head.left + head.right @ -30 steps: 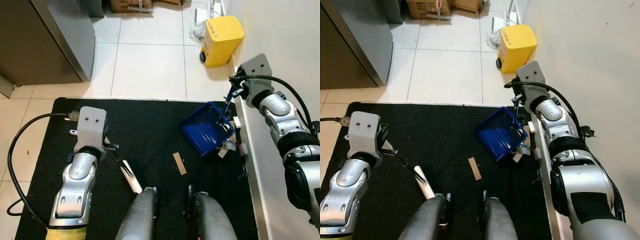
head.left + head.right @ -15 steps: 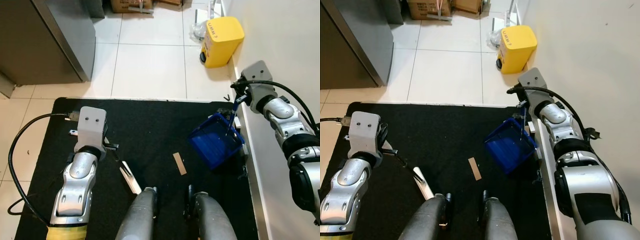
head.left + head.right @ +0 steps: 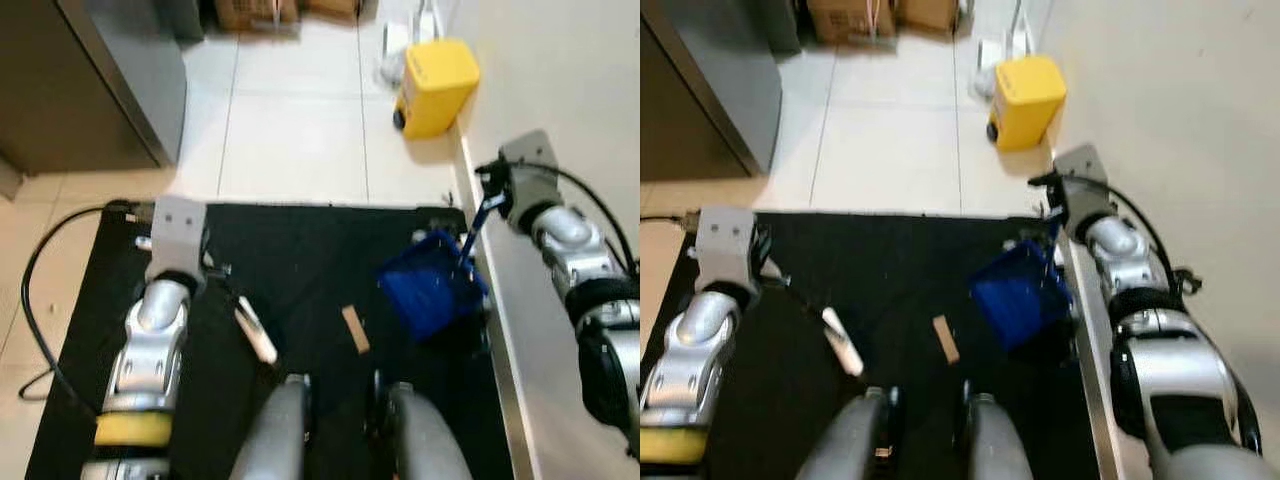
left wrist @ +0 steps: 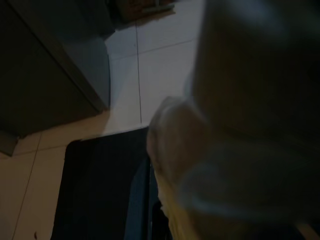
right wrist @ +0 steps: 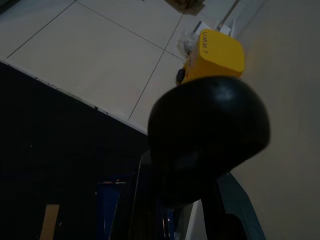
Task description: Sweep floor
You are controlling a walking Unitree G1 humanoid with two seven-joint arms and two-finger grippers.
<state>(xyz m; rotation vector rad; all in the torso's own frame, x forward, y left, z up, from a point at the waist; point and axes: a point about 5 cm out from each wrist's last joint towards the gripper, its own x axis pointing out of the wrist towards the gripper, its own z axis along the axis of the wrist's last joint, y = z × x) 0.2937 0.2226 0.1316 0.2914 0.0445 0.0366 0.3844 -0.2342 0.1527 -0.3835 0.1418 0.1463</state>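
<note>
- Compared with a second ago, the blue dustpan is pulled in closer to the wall, and the scraps that were lying by its edge aren't visible there anymore. The whole view is also shifting a bit, so that part is the camera moving.
- Nearest the robot's legs, a tan scrap is sitting on the black mat, just left of the dustpan and not touching it.
- Left hand is holding a white brush, blade angled down onto the mat, well apart from the scrap. Fingers look clamped on the handle end.
- Right hand is gripping the dustpan's long blue handle near the wall, closed on it.
- Farther off, a yellow bin is standing on the tiles by the wall.
- My read: it's mid-collection, pan down on the mat with no load visible. Next move probably calls for moving the pan closer so the brush can push that last scrap in.
</note>
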